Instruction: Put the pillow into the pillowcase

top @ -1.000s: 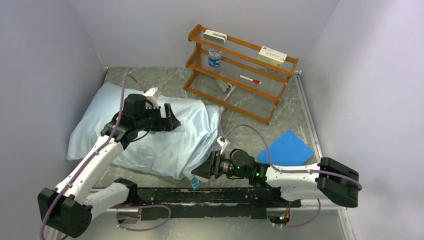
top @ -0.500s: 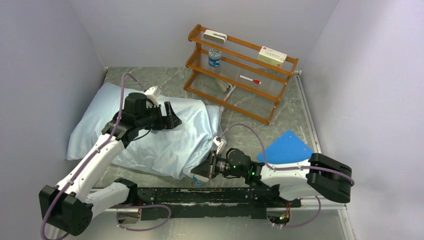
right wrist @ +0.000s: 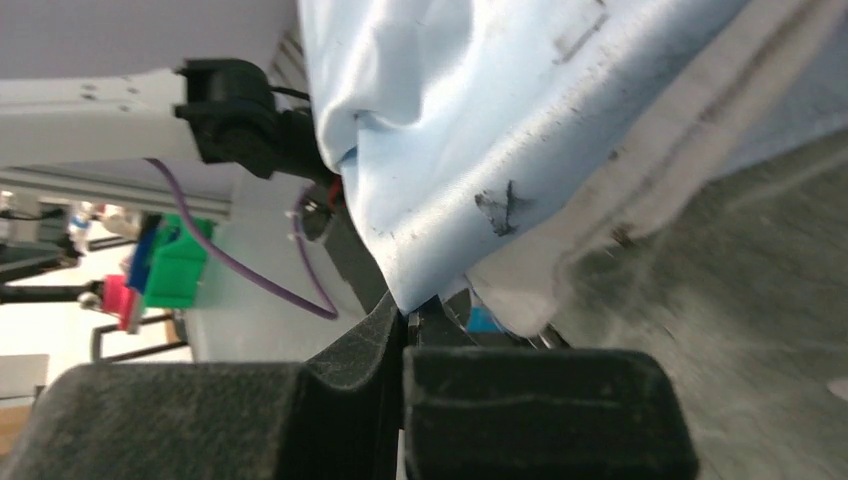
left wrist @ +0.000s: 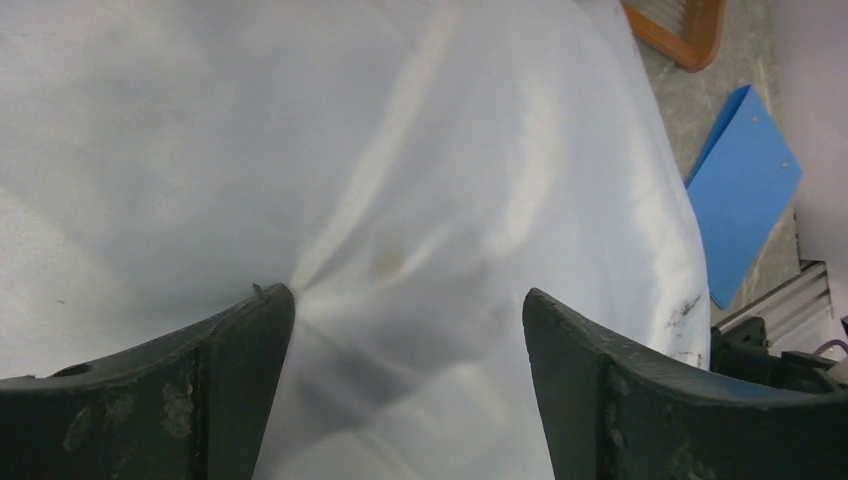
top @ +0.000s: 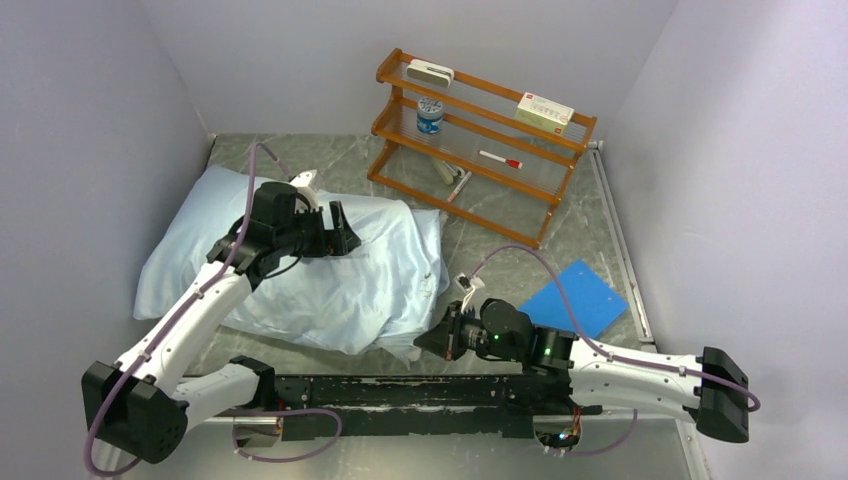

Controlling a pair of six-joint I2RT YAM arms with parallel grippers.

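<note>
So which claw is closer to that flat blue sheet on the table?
The right. The right claw sits just left of the blue sheet, pinching the pillowcase corner; the left claw is open farther off, over the pillowcase's middle.

pillowcase [top: 300, 285]: pale light-blue, thin, wrinkling; lying on left half of table, bulging full.
pillowcase pose: running diagonally from far-left corner toward near centre, open end pointing right.
pillowcase surface: creasing in rays around a dent on top, carrying a few dark smudges near the hem.
pillow [right wrist: 680, 120]: off-white, plump; sitting almost wholly inside pillowcase.
pillow edge: seamed rim poking out under the blue hem at near-right end, resting on table.
tag [right wrist: 486, 320]: small blue bit showing at that same end, mostly hidden.
</note>
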